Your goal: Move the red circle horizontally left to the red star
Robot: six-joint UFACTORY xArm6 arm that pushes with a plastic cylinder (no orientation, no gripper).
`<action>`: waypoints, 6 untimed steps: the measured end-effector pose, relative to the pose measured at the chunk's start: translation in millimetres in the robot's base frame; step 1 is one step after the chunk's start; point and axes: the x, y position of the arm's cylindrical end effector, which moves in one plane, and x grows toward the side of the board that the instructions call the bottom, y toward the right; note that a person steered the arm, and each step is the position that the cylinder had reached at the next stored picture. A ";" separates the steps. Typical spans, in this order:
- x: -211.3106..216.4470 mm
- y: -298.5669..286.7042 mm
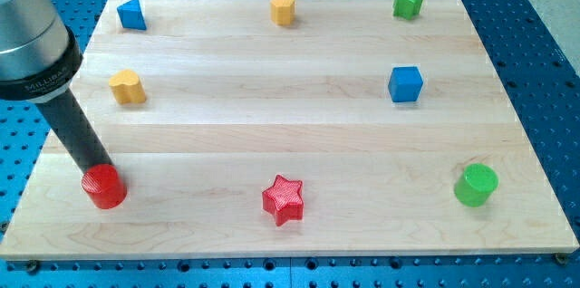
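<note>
Red circle [104, 187] is seen in the single camera view at the lower left of the wooden worktop [299, 134], near its left edge. The red star [284, 199] lies well apart from it, toward the view's right and slightly lower. The circle therefore sits on the star's left side, not its right.

My tip [98, 171] is set at the circle's upper-left edge; contact seems likely, though the rod hides the exact meeting point. No fingers are fitted to this arm, so nothing is grasped or released; the rod can only push.

For the step to be done well, the push is best kept through the circle's middle, so that the block is not spun off sideways. Since the tip is placed above and left of the circle, a straight drive along the row toward the star would be judged sound, with a slight correction downward.

Elsewhere, a yellow block [128, 86], a blue triangle [132, 14], an orange hexagon [283, 8], a green star [408, 2], a blue cube [405, 83] and a green circle [476, 184] are well clear of that path.
</note>
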 end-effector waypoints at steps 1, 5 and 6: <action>0.0 1.3; 20.7 -32.1; 31.5 4.7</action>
